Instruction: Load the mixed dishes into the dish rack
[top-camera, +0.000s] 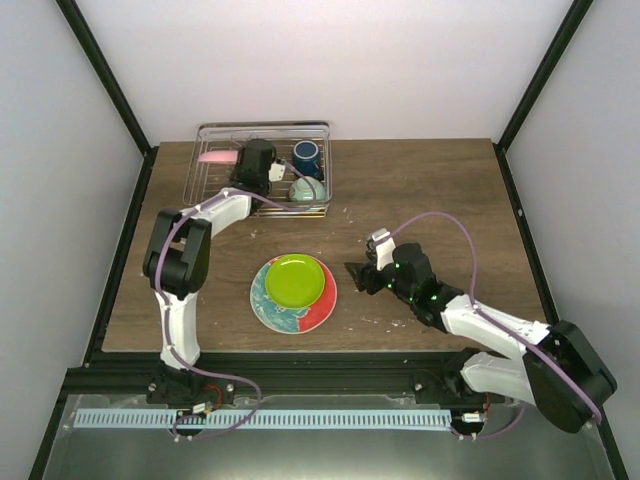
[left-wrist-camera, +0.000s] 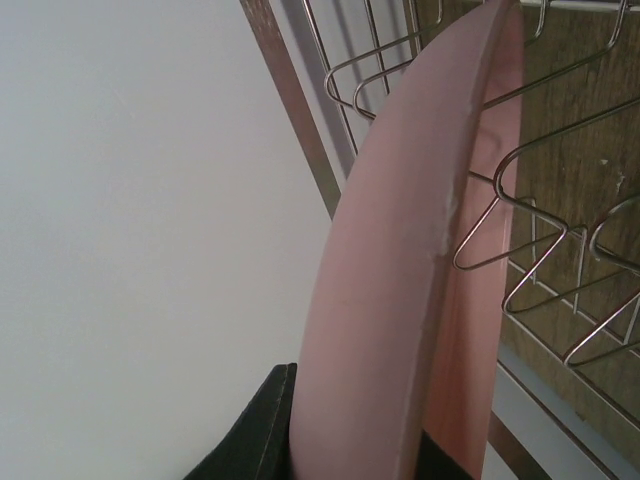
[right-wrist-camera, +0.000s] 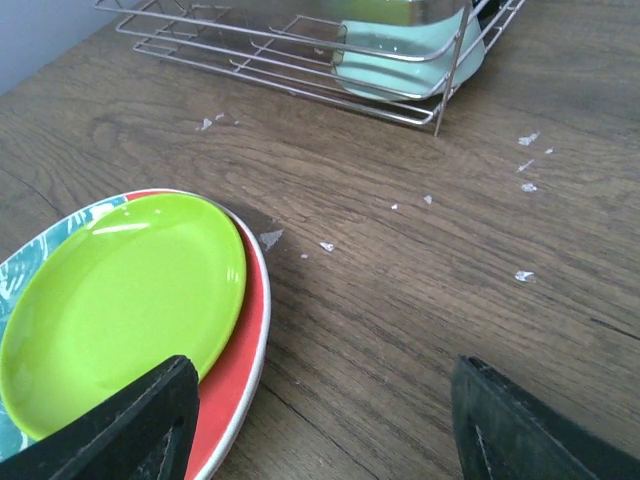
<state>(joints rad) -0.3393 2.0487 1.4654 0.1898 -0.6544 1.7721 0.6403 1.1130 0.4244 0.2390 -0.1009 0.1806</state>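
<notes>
With the left gripper (top-camera: 238, 158), reaches over the left part of the dish rack (top-camera: 326, 160) and clamps narrow on the pink plate (top-camera: 213, 157). Holds this plate standing on its edge, the rim pinched between the dark fingers (left-wrist-camera: 250, 445), with the upright wire tines just beside it on the right in the wrist view. Cannot tell whether it touches the bottom of the rack or hangs above it.

In the right part of the same rack, already inside: the dark blue cup (top-camera: 306, 156) toward the far side, with its base facing up to the top camera, and the small pale mint-green bowl (top-camera: 307, 189) at the near right corner, tilted against the wires.

On the table (top-camera: 440, 190), not yet loaded: the smaller lime-green plate (top-camera: 297, 280), lying flat on top of the red-and-teal floral plate (top-camera: 318, 312), near the front edge and well apart from the rack.

With the right gripper (top-camera: 358, 277), hovers low just to the right of these two stacked plates. Jaws wide apart, only bare wood between them. Points toward the plates and the rack. Touches neither plate, as far as can be seen.

Also some small white flecks (right-wrist-camera: 524, 275), scattered on the wood between the plates and the rack.
</notes>
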